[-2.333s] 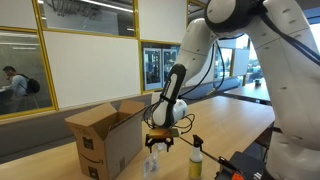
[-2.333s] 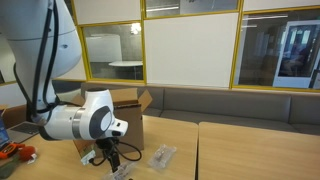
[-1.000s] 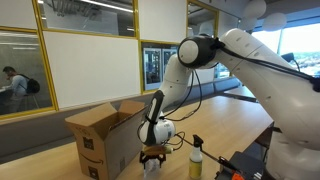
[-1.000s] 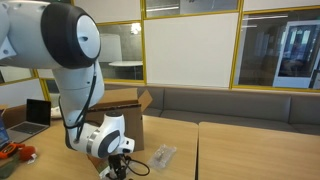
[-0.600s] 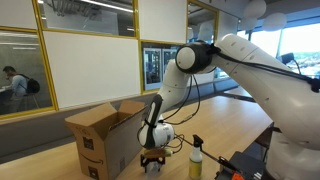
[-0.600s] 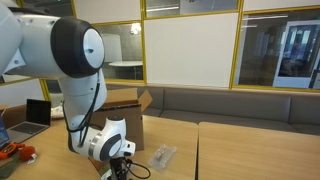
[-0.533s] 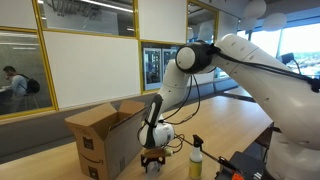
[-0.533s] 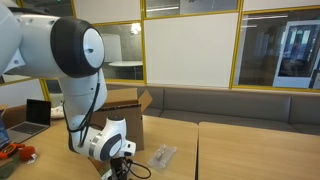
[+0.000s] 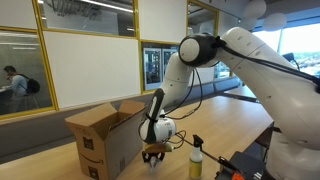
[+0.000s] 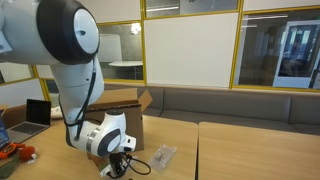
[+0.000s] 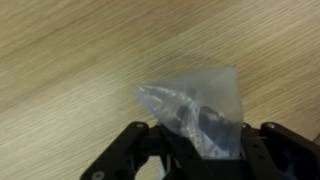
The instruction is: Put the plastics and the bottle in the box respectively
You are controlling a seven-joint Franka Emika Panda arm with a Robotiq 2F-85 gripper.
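Jaws stood narrow, pinching a crumpled plastic piece between them, presumably so the gripper could carry it over the flaps into the box. That piece hung low over the table, just beside the box. The bottle stood upright beyond the gripper from the box, untouched. A second plastic piece lay near the box. The arm arched high above the table beside the box, its forearm dropping steeply and its wrist pointing straight down.

White rounded arm, black pincer
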